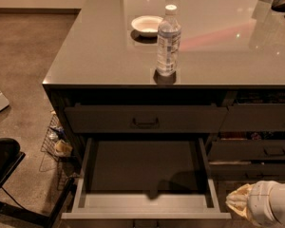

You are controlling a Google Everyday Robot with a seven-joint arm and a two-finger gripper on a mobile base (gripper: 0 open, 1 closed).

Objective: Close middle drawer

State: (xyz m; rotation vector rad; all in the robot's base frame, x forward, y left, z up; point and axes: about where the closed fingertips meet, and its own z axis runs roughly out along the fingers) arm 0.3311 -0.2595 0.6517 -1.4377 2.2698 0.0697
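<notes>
Drawer out, fully out: the middle drawer (145,175) sat pulled well clear of the cabinet, its dark floor bare and its pale inner walls showing, with the front panel lying along the bottom edge of my view. Above it the top drawer (145,119) was flush and shut under the glossy countertop (99,56), where a water bottle (167,39) stood upright near the front edge and a small white bowl (146,25) sat just behind it, both well out of the way. My gripper (238,202) hung low at the lower right, just beside the open drawer's right front corner and in front of the narrower drawers of the neighbouring column (270,151), touching nothing that I could make out. Whether the claw was spread or pressed together I could not tell. I judged it was down there to get level with the drawer front, so a push could come flat. Nothing closed yet; the push remained to be done.
</notes>
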